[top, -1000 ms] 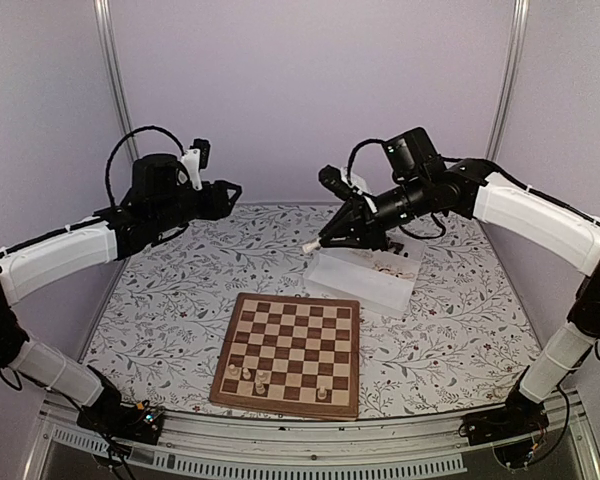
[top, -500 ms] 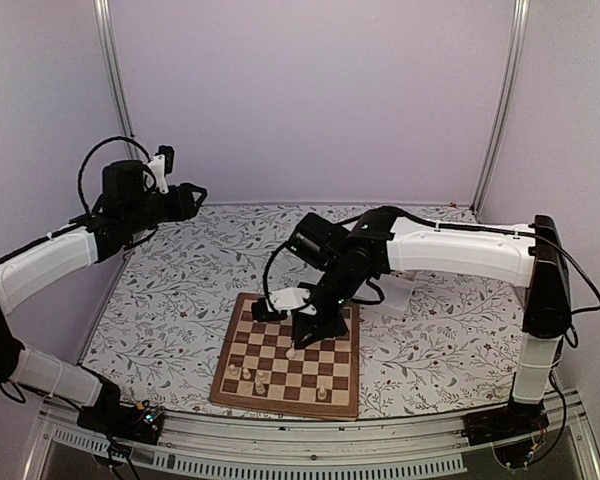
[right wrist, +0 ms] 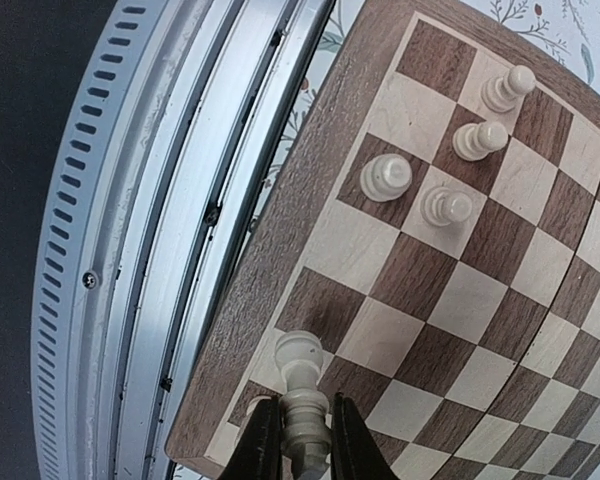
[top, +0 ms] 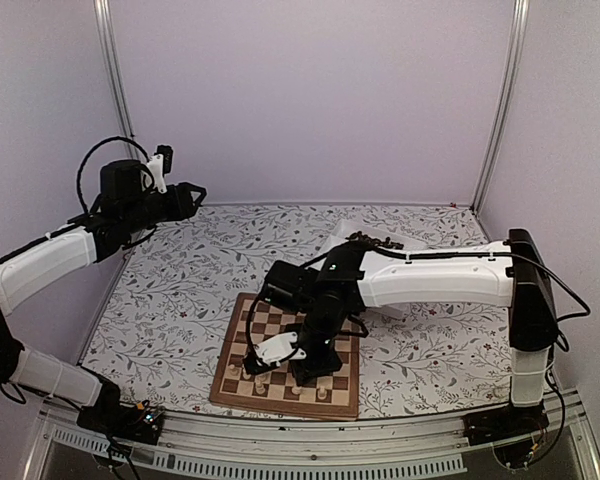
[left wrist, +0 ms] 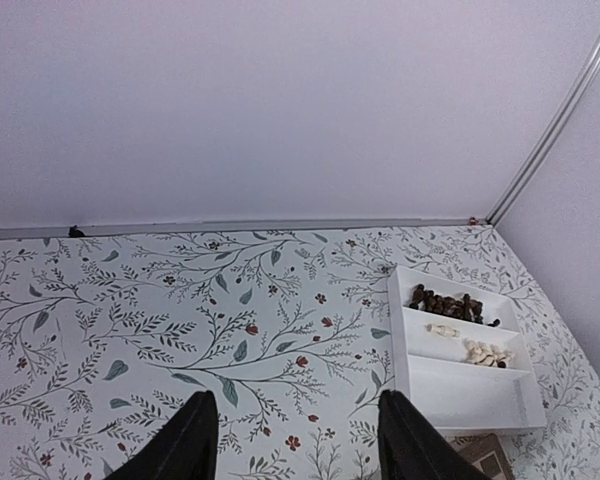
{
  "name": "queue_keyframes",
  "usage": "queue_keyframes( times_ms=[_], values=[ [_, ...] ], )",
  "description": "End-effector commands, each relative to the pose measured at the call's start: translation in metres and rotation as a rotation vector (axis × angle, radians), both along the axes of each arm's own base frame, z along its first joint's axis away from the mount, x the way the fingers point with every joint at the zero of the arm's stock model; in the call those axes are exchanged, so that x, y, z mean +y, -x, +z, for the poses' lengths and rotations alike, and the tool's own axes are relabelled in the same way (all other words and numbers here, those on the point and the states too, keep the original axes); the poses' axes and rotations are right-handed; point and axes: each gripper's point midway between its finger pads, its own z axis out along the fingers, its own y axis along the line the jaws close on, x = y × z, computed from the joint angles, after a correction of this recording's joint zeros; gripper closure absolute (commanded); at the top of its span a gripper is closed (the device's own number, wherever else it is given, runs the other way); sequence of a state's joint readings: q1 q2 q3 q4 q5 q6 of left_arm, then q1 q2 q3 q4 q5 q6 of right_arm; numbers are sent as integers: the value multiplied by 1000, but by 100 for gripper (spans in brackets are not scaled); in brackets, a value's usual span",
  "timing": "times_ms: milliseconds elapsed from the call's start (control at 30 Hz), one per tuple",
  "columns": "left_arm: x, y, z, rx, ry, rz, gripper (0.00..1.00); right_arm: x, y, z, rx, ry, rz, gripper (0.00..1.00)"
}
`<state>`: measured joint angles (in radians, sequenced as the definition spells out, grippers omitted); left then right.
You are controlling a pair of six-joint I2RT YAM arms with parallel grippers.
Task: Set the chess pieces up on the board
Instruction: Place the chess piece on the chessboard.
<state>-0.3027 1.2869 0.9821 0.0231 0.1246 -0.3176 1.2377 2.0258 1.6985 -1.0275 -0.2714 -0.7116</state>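
Observation:
The board (top: 280, 322) lies at the table's near middle, its squares filling much of the right wrist view. My right gripper (right wrist: 302, 425) is shut on a cream chess piece (right wrist: 301, 385), held low over the squares by the board's near edge. Several other cream pieces stand there, among them one (right wrist: 387, 176) and a second (right wrist: 447, 207). From above, the right gripper (top: 305, 370) hangs over the board's front rows. My left gripper (top: 193, 196) is raised at the back left; its fingers (left wrist: 185, 445) stand apart, open, with nothing between them.
A white tray (left wrist: 460, 390) lies at the back right with dark pieces (left wrist: 450, 303) and cream pieces (left wrist: 485, 352) in it; from above the tray (top: 405, 245) is partly behind the right arm. A metal rail (right wrist: 160, 200) runs along the table's near edge.
The right arm has swung from over the tray down to the board's near rows, carrying the cream piece. The left arm drew back to the left, then stayed still.

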Motion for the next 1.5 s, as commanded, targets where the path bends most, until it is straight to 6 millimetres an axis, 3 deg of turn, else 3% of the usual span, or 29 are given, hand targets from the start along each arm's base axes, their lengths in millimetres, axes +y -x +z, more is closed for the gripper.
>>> queue_keyframes(
  times_ms=[0, 767, 1033, 1467],
  values=[
    [3, 0, 1, 5, 12, 0, 44, 4, 1, -10, -29, 31, 11, 94],
    [-3, -1, -4, 29, 26, -34, 45, 15, 4, -23, -38, 56, 8, 89],
    [-4, -1, -5, 34, 26, -38, 45, 18, 4, -22, -46, 46, 3, 75],
    [-6, -1, -8, 41, 23, -47, 45, 20, 6, -16, -35, 39, 5, 70]
  ],
)
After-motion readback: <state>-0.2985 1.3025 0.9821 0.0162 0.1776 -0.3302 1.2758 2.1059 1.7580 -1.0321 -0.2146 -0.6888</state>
